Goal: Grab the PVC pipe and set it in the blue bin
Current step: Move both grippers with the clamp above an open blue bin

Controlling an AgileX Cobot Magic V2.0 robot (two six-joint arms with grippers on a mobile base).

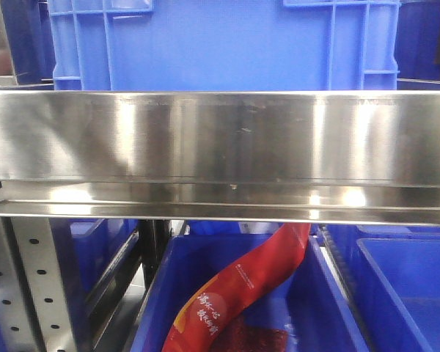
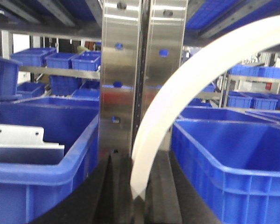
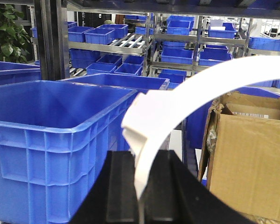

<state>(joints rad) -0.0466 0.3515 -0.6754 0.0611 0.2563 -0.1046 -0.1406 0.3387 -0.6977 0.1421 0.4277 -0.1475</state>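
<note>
In the left wrist view my left gripper [image 2: 139,189] is shut on one end of a white curved PVC pipe [image 2: 186,88], which arches up and to the right. It hangs between two blue bins, one on the left [image 2: 42,175] and one on the right [image 2: 224,161]. In the right wrist view my right gripper [image 3: 142,186] is shut on a similar white curved piece [image 3: 177,102], which arches to the right. A large blue bin [image 3: 51,135] stands just to its left. A flat tab shows on the piece just above the fingers, but no hole. Neither gripper shows in the front view.
A steel rack upright [image 2: 126,70] stands straight ahead of the left gripper. The left bin holds a white bracket [image 2: 23,140]. A cardboard box [image 3: 252,158] is to the right of the right gripper. The front view shows a steel shelf beam [image 1: 220,139] and a red bag [image 1: 242,293].
</note>
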